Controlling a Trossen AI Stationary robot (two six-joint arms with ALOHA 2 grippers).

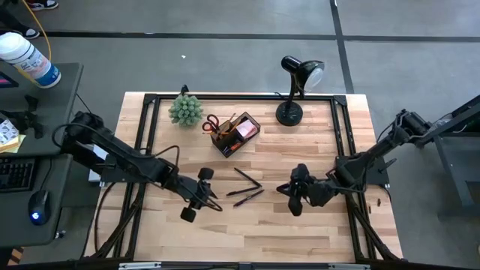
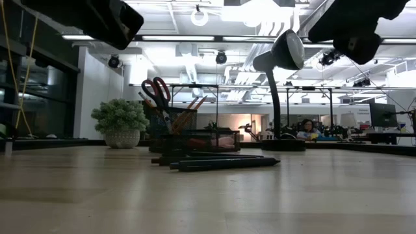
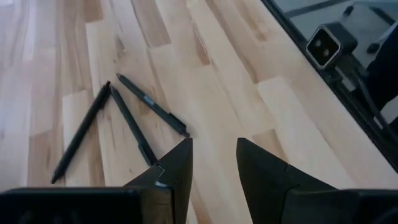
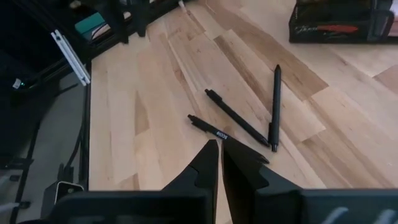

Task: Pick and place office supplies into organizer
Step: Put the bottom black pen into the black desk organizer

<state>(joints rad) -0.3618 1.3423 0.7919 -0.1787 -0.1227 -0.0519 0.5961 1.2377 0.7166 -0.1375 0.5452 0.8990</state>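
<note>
Three black pens (image 1: 247, 187) lie flat on the wooden table between my two grippers; they also show in the low view (image 2: 221, 160). The black organizer (image 1: 235, 133) stands farther back, holding red-handled scissors (image 1: 211, 124), orange pencils and a pink pad (image 1: 244, 129). My left gripper (image 1: 212, 199) is left of the pens, above the table, open and empty (image 3: 214, 168), with the pens (image 3: 134, 124) ahead of it. My right gripper (image 1: 283, 189) is right of the pens, shut and empty (image 4: 220, 155), with the pens (image 4: 242, 118) and the organizer (image 4: 342, 25) ahead of it.
A black desk lamp (image 1: 296, 90) stands at the far right of the table and a small green plant (image 1: 185, 109) at the far left, beside the organizer. A black frame rail (image 1: 240, 97) runs around the table's edges. Bare wood lies toward the near edge (image 1: 247, 232).
</note>
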